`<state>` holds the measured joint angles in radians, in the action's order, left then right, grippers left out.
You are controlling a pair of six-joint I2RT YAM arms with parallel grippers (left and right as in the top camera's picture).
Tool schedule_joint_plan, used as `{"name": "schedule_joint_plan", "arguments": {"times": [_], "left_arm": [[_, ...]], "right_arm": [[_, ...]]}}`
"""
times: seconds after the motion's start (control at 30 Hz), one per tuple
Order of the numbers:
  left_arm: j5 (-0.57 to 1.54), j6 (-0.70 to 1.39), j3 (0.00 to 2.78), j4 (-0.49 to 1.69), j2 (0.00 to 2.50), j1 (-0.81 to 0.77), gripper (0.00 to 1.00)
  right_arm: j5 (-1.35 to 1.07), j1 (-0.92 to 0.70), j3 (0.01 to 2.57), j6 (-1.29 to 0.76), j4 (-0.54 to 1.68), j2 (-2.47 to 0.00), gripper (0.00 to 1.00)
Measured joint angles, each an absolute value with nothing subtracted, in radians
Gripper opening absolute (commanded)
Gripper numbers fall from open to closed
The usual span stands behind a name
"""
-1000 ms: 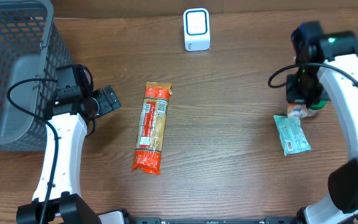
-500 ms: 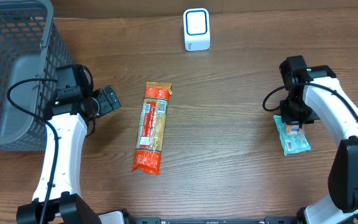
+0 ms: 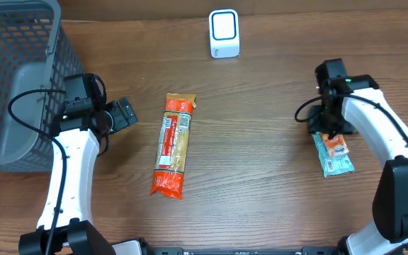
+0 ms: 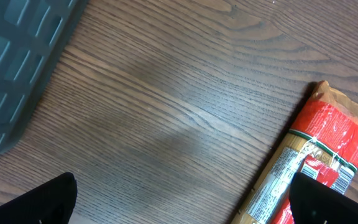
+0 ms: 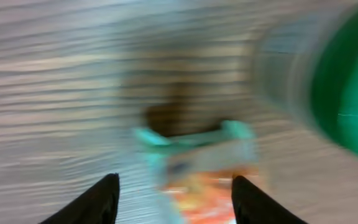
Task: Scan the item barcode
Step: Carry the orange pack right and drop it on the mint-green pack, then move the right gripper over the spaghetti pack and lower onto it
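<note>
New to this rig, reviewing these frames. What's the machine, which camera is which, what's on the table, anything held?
Two robot arms at a wooden table, each ending in two jaws. The wide picture looks down from above; the other two come from a camera on each wrist. On it: a white scanner, a pasta pack and a teal packet; a grey basket at one side. The left arm sits by the basket, jaws wide open and empty. The right arm is over the packet; its view is blurred, but the jaws stand apart, so nothing looks held.
</note>
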<state>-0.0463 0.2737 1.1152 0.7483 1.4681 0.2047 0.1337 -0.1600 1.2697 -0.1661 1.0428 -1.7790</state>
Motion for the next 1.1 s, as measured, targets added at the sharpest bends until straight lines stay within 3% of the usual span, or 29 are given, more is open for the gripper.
{"name": "schedule_joint_plan", "arguments": {"times": [0.3, 0.4, 0.43, 0.63, 0.77, 0.97, 1.1], "left_arm": [[-0.046, 0.274, 1.115, 0.748, 1.468, 0.205, 1.00], [-0.046, 0.274, 1.115, 0.748, 1.468, 0.205, 1.00], [-0.046, 0.274, 1.115, 0.748, 1.468, 0.205, 1.00], [-0.046, 0.274, 1.115, 0.748, 1.468, 0.205, 1.00], [-0.046, 0.274, 1.115, 0.748, 1.468, 0.205, 1.00], [-0.046, 0.274, 1.115, 0.748, 1.468, 0.205, 1.00], [-0.046, 0.274, 1.115, 0.748, 1.468, 0.205, 1.00]], "right_arm": [[-0.173, -0.418, 1.276, -0.377, 0.772, -1.779, 0.67], [-0.230, -0.521, 1.277, -0.463, 0.620, -1.779, 0.95], [-0.244, -0.559, 1.278, -0.501, 0.561, -1.779, 0.98], [-0.274, -0.765, 1.284, -0.624, 0.325, -1.780, 0.61], [-0.185, -0.868, 1.287, -0.692, 0.306, -1.780, 0.26], [-0.010, -0.965, 1.287, -0.742, 0.252, -1.819, 0.25], [0.037, -0.993, 1.287, -0.753, 0.199, -1.875, 0.41]]}}
